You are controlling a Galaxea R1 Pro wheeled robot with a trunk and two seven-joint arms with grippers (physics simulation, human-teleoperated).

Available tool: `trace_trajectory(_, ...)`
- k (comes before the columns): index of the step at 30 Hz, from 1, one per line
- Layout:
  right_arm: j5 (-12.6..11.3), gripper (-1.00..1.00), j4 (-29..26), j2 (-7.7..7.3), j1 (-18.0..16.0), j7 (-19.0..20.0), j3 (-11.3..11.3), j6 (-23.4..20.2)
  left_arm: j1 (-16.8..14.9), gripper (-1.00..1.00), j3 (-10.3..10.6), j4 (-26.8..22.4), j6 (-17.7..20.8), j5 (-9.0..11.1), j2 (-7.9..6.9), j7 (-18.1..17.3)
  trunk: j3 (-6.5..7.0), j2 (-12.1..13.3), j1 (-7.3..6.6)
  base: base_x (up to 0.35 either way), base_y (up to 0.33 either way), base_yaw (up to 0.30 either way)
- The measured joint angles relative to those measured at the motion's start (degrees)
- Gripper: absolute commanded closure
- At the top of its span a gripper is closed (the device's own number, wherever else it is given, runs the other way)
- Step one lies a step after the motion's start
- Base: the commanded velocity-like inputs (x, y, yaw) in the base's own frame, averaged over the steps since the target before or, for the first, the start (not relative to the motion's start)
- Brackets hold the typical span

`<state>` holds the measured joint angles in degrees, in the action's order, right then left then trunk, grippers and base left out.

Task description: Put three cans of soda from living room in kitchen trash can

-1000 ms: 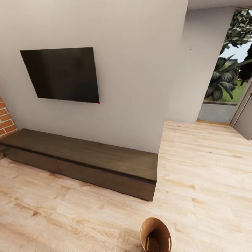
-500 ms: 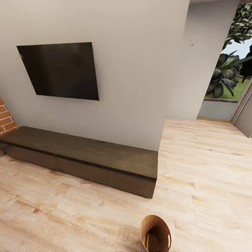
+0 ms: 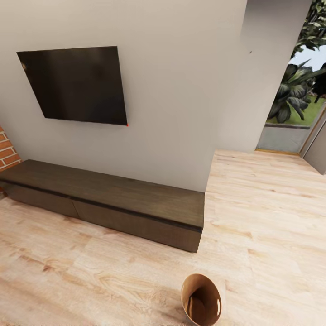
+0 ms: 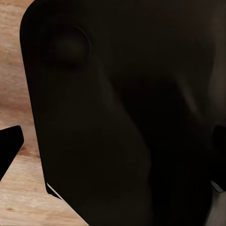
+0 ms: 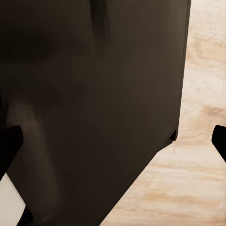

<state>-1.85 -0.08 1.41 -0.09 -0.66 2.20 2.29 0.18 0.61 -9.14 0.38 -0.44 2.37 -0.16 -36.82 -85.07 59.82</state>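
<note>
The tash can [image 3: 201, 301] is running off the head view's bottom edge, its base cut away, while a brick chimney [image 3: 7, 151] is slipping out at the left edge. A dark robot body [image 4: 127, 113] is blocking most of the floor [image 4: 14, 84] in both wrist views, leaving the jaws' spread impossible to judge.

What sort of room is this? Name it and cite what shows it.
Likely a living room: a dark TV on the wall, a long low cabinet beneath it, light plank floor, and brick at the edge.
</note>
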Motion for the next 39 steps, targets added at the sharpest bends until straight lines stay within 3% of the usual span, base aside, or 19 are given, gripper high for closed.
trace_trajectory(5,0.34,-1.0,0.0,-0.07,0.0,0.03,-0.19,-0.49,0.0,-1.0,0.11,-0.79,-0.31,-0.08,0.01,0.03,-0.24,-0.02,0.01,0.0,0.0,0.0)
trace_trajectory(9,0.8,-1.0,-2.66,-0.51,-0.01,0.3,-0.27,-1.13,-0.01,-1.0,-0.03,-8.19,0.2,0.09,-0.38,0.07,-0.26,-0.02,0.01,0.0,0.0,0.0)
trace_trajectory(11,1.01,-1.0,-8.39,-0.65,-0.01,0.31,-0.45,-3.08,-0.01,-1.0,-0.18,-14.43,2.67,0.2,-0.57,0.07,-0.26,-0.02,0.01,0.0,0.0,0.0)
trace_trajectory(16,1.2,-1.0,-23.49,-0.89,-0.01,0.37,-0.7,-14.24,-0.01,-1.0,-0.32,-27.4,13.77,0.02,-0.69,0.08,-0.26,-0.02,0.01,0.0,0.0,0.0)
trace_trajectory(17,1.23,-1.0,-29.97,-1.13,-0.03,0.36,-0.81,-19.53,-0.02,-1.0,-0.33,-33.66,18.37,-0.07,-0.69,0.08,-0.26,-0.01,0.01,0.0,0.0,0.0)
trace_trajectory(18,1.4,-1.0,-34.38,-1.39,-0.03,0.34,-0.87,-22.21,-0.02,-1.0,-0.33,-37.29,20.18,-0.11,-0.7,0.08,-0.25,-0.02,0.01,0.0,0.0,0.0)
trace_trajectory(21,2.9,-1.0,-40.93,-3.14,-0.01,0.32,-0.68,-28.04,0.0,-1.0,-0.4,-43.73,22.59,-0.13,-0.64,0.08,-0.26,-0.02,0.01,0.0,0.0,0.0)
trace_trajectory(23,4.14,-1.0,-45.84,-5.27,-0.01,0.27,-0.44,-30.77,-0.01,-1.0,-0.39,-47.51,23.02,-0.16,-0.62,0.29,-0.26,-0.02,0.01,0.0,0.0,0.0)
trace_trajectory(27,4.8,-1.0,-53.79,-6.8,-0.01,-0.77,-0.19,-32.32,0.0,-1.0,-0.47,-52.01,23.1,-0.18,-0.53,0.95,-0.26,-0.02,0.01,0.0,0.0,0.0)
trace_trajectory(29,4.86,-1.0,-57.11,-6.88,-0.09,-4.0,-0.08,-31.9,-0.07,-1.0,-0.65,-53.88,23.01,0.07,-0.47,2.85,-0.26,-0.02,0.01,0.0,0.0,0.0)
trace_trajectory(32,4.87,-1.0,-60.82,-6.41,-0.46,-11.85,-0.36,-25.42,-0.29,-1.0,-0.84,-56.02,19.58,0.41,-0.43,9.07,-0.26,-0.02,0.01,0.0,0.0,0.0)
trace_trajectory(36,4.84,-1.0,-63.02,-5.25,-0.51,-14.16,-0.61,-22.49,-0.37,-1.0,-0.84,-57.55,15.85,0.57,-0.14,11.45,-0.26,-0.02,0.01,0.0,0.0,0.0)
trace_trajectory(39,4.26,-1.0,-69.36,-4.89,-0.53,-14.37,-0.64,-25.16,-0.73,-1.0,-0.47,-62.35,21.12,0.55,0.01,11.64,-0.26,-0.02,0.01,0.0,0.0,0.0)
